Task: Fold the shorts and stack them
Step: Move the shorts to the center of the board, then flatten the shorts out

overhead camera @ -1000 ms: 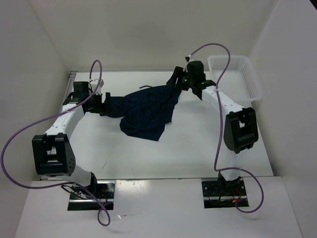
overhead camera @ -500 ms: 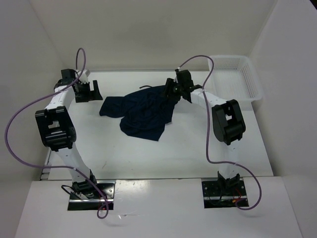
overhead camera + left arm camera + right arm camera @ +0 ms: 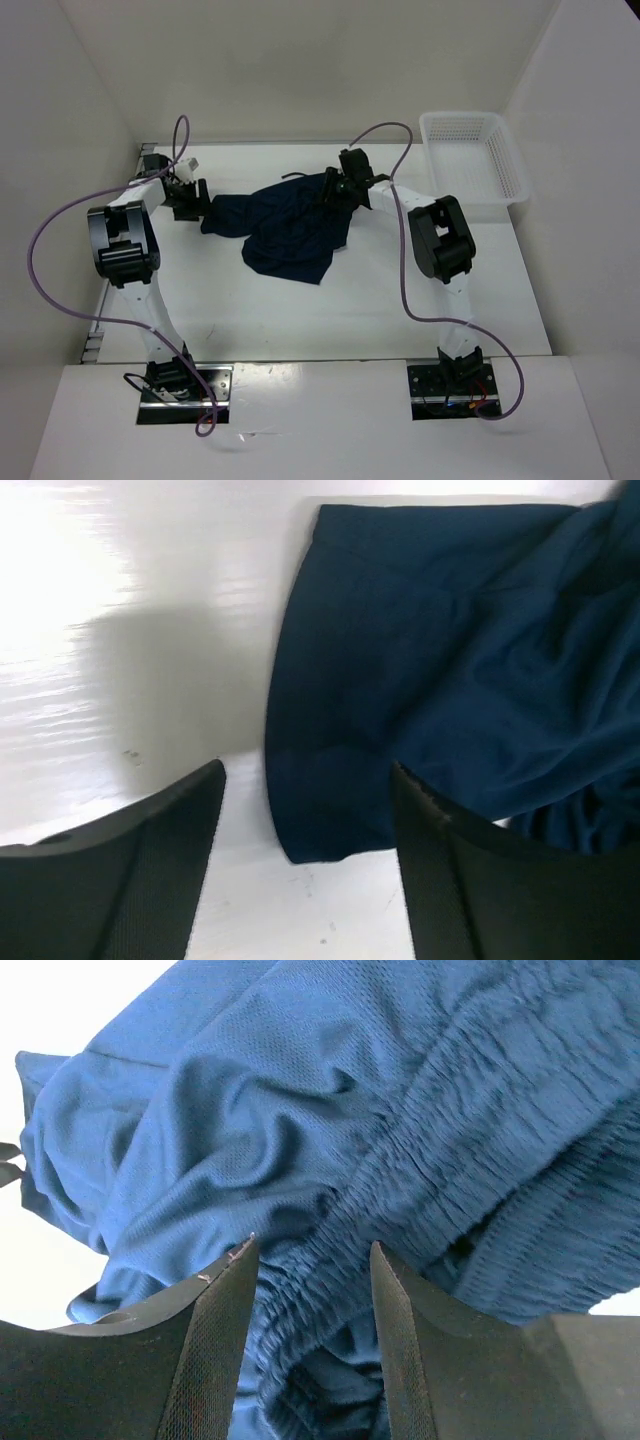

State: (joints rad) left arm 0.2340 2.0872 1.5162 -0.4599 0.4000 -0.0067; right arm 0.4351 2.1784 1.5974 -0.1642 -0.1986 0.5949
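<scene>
The dark navy shorts [image 3: 290, 225] lie crumpled on the white table at the back middle. One leg reaches left, the other hangs toward the front. My left gripper [image 3: 192, 198] is open just left of the left leg's hem [image 3: 330, 820], which lies between its fingers on the table. My right gripper [image 3: 333, 187] is open over the gathered waistband [image 3: 400, 1210] at the shorts' right end, its fingers [image 3: 215, 1350] astride the ruffled cloth. The drawstring shows as a thin dark line at the back [image 3: 292, 176].
A white mesh basket [image 3: 472, 160] stands at the back right corner. White walls close in the table at the back and both sides. Purple cables loop above both arms.
Both arms swung in toward the shorts. The left gripper came down beside the left leg's hem. The right gripper moved left over the waistband.
</scene>
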